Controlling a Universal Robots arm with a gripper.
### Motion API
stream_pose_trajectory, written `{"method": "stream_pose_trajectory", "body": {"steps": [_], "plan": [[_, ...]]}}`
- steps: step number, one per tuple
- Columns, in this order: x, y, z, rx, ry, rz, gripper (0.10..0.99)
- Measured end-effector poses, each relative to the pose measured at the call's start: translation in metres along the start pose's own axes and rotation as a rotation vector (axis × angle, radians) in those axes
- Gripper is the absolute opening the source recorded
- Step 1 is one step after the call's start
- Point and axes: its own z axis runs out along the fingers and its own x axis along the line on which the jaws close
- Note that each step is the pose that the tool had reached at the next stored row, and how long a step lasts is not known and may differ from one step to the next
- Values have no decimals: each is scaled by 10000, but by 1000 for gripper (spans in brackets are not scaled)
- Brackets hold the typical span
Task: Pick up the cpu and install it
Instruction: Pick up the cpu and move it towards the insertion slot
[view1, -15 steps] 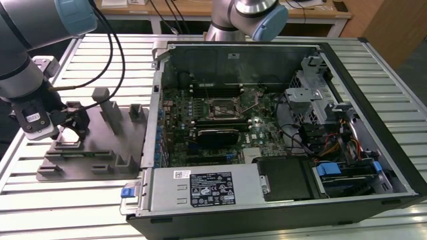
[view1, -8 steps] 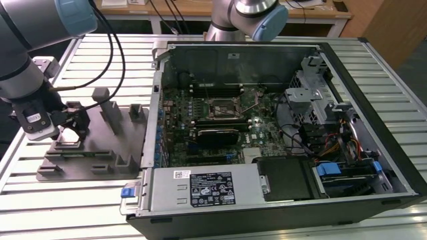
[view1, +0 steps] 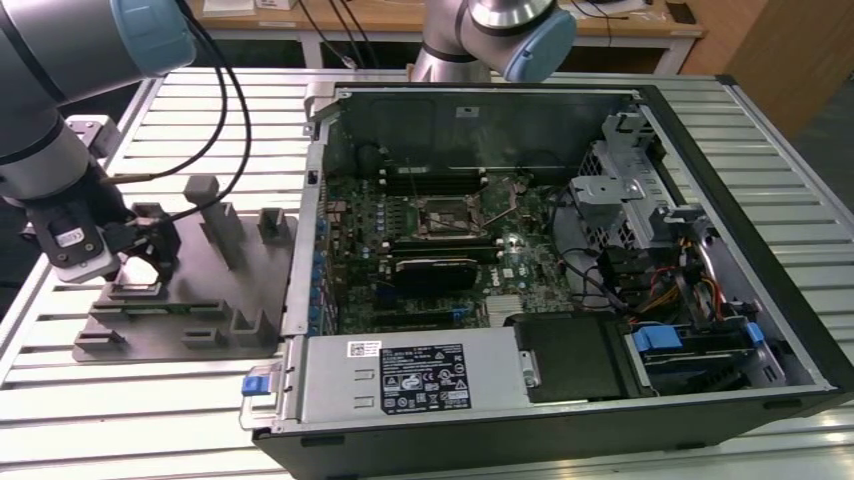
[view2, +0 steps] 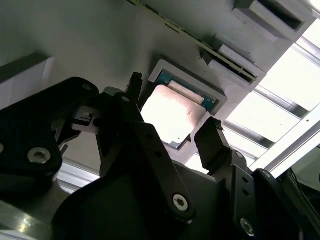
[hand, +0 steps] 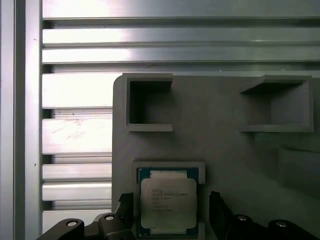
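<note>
Fingers spread wide, the gripper (hand: 171, 214) hangs with one finger on each side of the cpu (hand: 167, 200). The cpu lies flat in a pocket of the grey fixture plate (hand: 220, 150). The open computer case (view1: 534, 440) stands to the exterior view's right.

The cpu (hand: 168, 202), a small flat square chip with a shiny silver metal lid and a thin blue-green board rim showing around it, lies flat and lid-up. It sits squarely in a shallow raised-frame pocket (hand: 170, 164) near one edge of the grey plastic fixture plate (hand: 215, 145). Faint print marks its lid in the first wrist view. In the second wrist view the lid glares almost white.
</note>
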Motion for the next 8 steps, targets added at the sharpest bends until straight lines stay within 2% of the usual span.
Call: {"method": "stream_pose_trajectory", "body": {"steps": [8], "plan": [[1, -2, 31, -2, 6, -132, 706]]}}
